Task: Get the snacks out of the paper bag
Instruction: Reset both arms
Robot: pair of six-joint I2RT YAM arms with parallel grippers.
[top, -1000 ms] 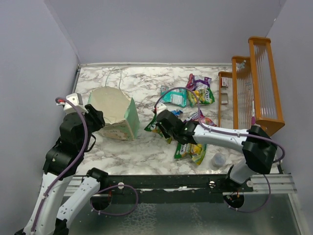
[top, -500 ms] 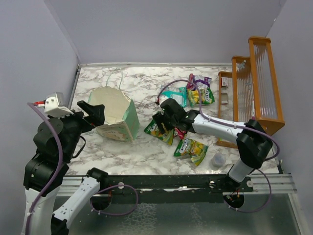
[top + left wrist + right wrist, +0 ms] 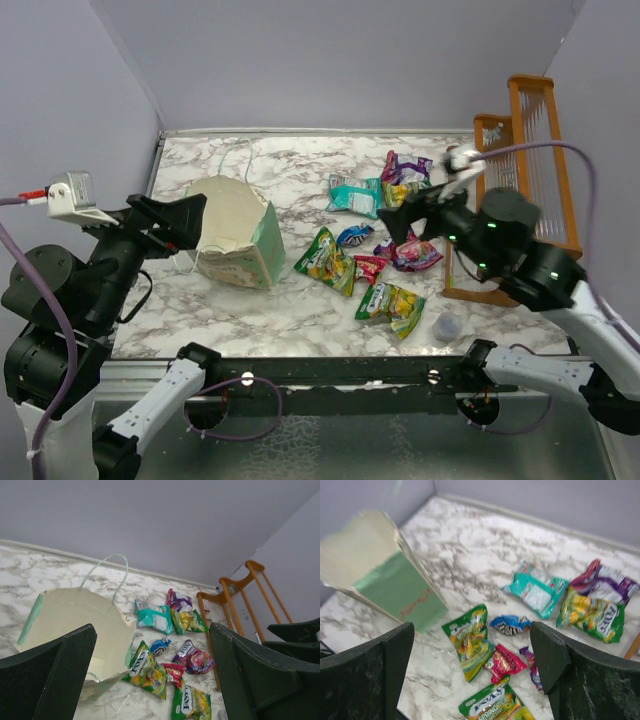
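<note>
As the paper bag lies on the tabletop with its mouth toward the nearer left pincer, that pincer hangs wide and empty. The right pincer, also wide, overlooks the snacks spread right of the bag.

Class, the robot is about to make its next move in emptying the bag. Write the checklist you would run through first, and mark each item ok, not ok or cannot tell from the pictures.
1. Left gripper open and holding nothing: ok.
2. Right gripper open and holding nothing: ok.
3. Paper bag mouth open, so the inside can be checked: ok.
4. Paper bag emptied: cannot tell. The left wrist view shows only bare white inside, but the gripper's own finger hides the near part.
5. Snacks lying on the table apart from the bag: ok, eight packets to its right.
6. Both grippers raised off the table, touching nothing: ok.
</note>
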